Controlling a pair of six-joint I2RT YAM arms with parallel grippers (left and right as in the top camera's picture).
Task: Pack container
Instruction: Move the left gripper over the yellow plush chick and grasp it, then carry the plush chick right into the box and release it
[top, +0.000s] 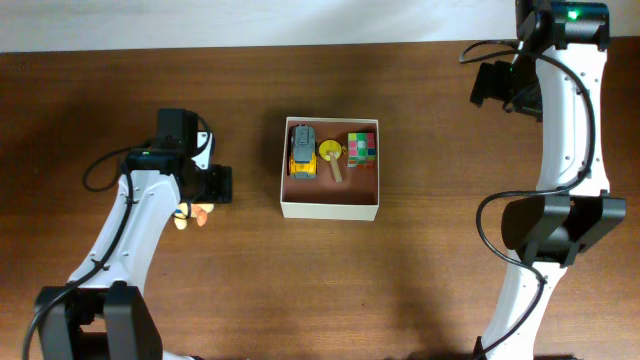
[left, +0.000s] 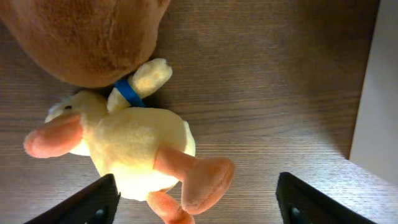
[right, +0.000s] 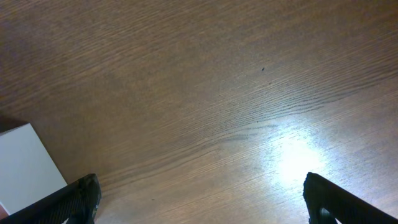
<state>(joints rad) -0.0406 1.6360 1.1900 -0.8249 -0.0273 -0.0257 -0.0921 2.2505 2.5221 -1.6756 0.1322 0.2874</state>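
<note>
Wooden bench (top: 430, 280). Container (top: 330, 210) sits at its middle, between the arms, open top up. Inside, along the far wall: grey-and-yellow truck (top: 302, 152) at left, yellow disc on a wooden stick (top: 331, 156) in the middle, multicolour cube (top: 361, 147) at right; near half of the floor bare. Left of the container, on the bench, a brown plush mass (left: 81, 37), cut off by the frame, kind unclear. A yellow duck (left: 134, 149) with orange feet lies against it, mostly hidden overhead by the left arm. Left claw (left: 196, 205) spread wide above the duck, holding nothing. Right claw (right: 205, 202) wide, empty, over bare wood.
</note>
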